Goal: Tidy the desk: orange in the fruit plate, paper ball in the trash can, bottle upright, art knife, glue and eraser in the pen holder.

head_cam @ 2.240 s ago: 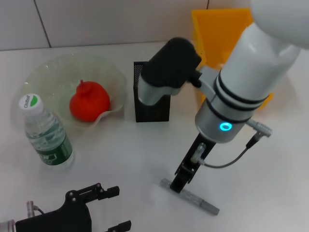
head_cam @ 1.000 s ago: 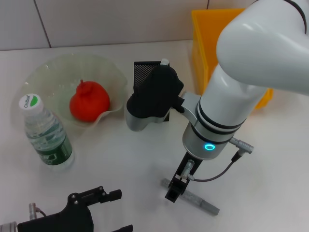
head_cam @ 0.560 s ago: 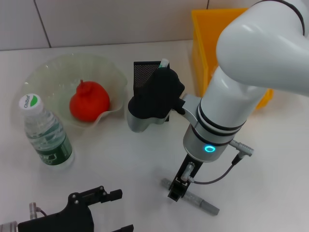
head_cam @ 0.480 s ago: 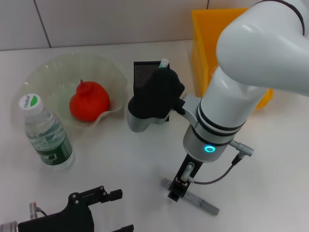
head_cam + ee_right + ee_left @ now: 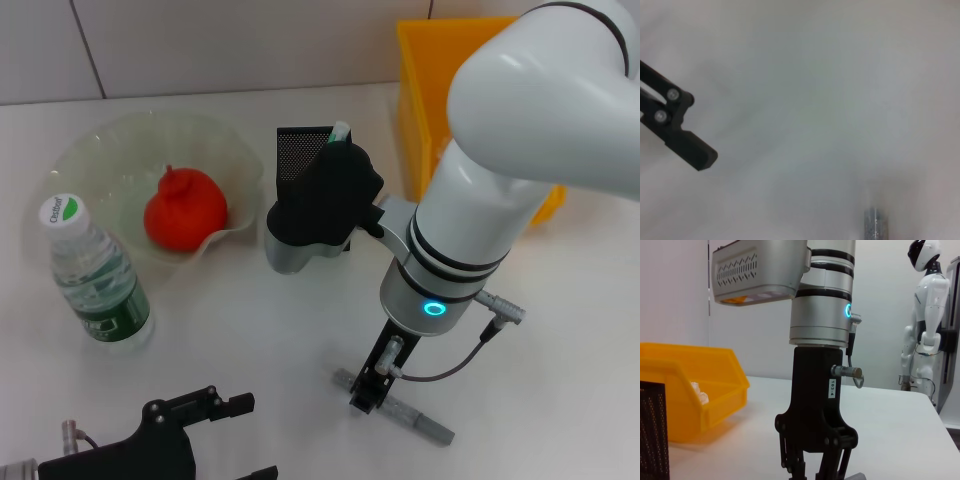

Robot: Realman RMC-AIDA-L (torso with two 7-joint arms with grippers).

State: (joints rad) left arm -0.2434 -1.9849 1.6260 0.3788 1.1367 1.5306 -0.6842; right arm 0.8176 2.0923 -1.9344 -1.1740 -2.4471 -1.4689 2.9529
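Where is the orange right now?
In the head view the orange sits in the green fruit plate on the robot's left side, just behind the upright bottle and left of the black pen holder.

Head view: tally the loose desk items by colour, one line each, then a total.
Red-orange: 1, orange
Pale green: 1, plate
Clear: 1, bottle
Black: 1, holder
Yellow: 1, bin
Grey: 1, knife
Total: 6
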